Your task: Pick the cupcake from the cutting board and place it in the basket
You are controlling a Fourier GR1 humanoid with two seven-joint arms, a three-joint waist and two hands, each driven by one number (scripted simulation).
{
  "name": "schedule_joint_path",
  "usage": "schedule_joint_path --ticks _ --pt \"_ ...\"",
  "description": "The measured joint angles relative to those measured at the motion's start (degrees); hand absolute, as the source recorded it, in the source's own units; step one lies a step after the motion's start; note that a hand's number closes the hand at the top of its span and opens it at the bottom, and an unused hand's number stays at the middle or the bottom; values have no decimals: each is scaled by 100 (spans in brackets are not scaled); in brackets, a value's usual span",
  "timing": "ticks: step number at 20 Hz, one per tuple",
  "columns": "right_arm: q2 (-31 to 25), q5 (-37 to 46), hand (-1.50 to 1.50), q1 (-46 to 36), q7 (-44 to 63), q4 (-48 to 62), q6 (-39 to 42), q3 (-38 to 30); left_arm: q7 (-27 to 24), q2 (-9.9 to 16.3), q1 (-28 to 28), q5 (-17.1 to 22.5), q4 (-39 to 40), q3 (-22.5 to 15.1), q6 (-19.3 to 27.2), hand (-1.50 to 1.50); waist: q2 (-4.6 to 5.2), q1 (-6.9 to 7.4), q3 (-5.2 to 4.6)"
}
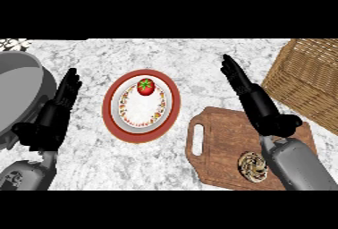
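A brown wooden cutting board (221,147) with a handle slot lies at the lower right of the marble counter. The cupcake (252,166), a swirled brown and cream top, sits near the board's front edge, partly behind my right forearm. My right hand (254,100) stretches out open above the board's far edge, fingers straight and pointing away, holding nothing. The wicker basket (307,80) stands at the far right, just right of that hand. My left hand (58,105) rests open at the left, fingers up.
A red-rimmed plate (141,106) with a tomato (146,86) on it stands in the middle of the counter. A large grey pan or bowl (20,89) fills the far left beside my left hand.
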Motion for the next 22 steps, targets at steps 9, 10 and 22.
schedule_joint_path --ticks 9,10,22 --pt "-1053 -554 -150 -43 -1172 -209 1772 -906 589 274 138 495 600 509 -420 0 65 -122 -4" --pt "-1107 -213 -150 55 -1408 -330 1784 -733 668 284 135 567 637 536 -471 0 56 -137 -5" --pt "-504 2087 -150 744 869 -2828 409 657 882 239 -3 701 1130 752 -805 0 2 -191 -26"
